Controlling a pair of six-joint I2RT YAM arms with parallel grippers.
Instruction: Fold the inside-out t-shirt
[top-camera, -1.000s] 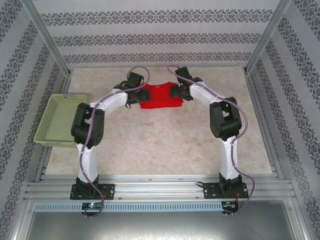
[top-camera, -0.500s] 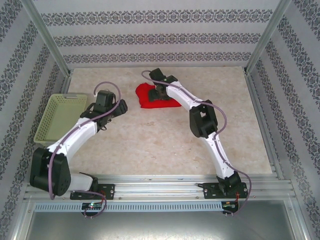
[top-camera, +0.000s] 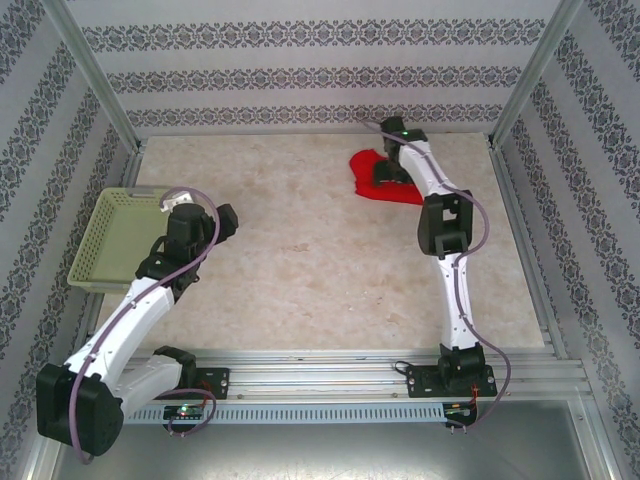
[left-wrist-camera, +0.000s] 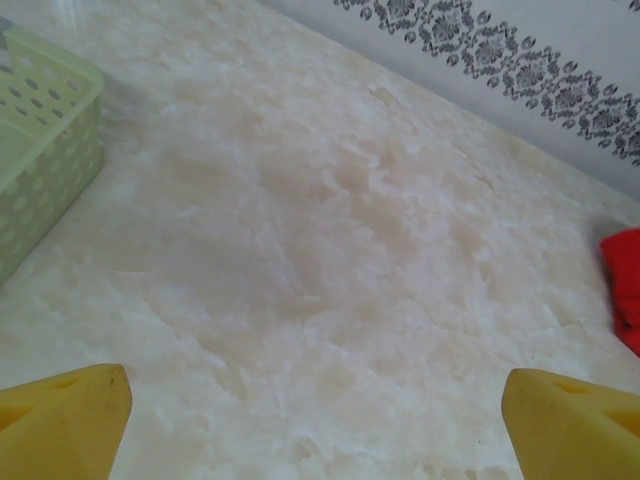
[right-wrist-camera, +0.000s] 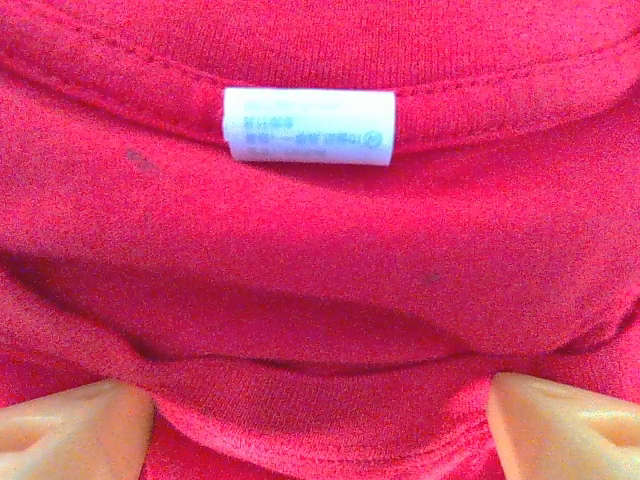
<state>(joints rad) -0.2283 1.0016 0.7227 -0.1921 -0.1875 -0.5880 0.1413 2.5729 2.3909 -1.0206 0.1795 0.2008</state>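
The inside-out t-shirt (top-camera: 372, 180) is a bunched red heap at the back right of the table. Its edge also shows at the right of the left wrist view (left-wrist-camera: 625, 285). My right gripper (top-camera: 390, 176) is down on it. In the right wrist view the gripper (right-wrist-camera: 320, 420) is open, its fingertips (right-wrist-camera: 75, 425) wide apart with the red neckband between them. A white label (right-wrist-camera: 308, 125) sits under the collar seam beyond. My left gripper (top-camera: 224, 221) hovers open over bare tabletop at the left, its yellow fingertips (left-wrist-camera: 60, 420) far apart with nothing between them.
A pale green perforated basket (top-camera: 120, 240) stands at the table's left edge, close to the left gripper, and its wall shows in the left wrist view (left-wrist-camera: 45, 150). Metal frame posts and patterned walls close in the marbled table (top-camera: 320, 270).
The left arm has pulled back from the shirt toward the basket, its jaws widening. The right arm has swung to the back right, and the shirt moved with it from the middle.
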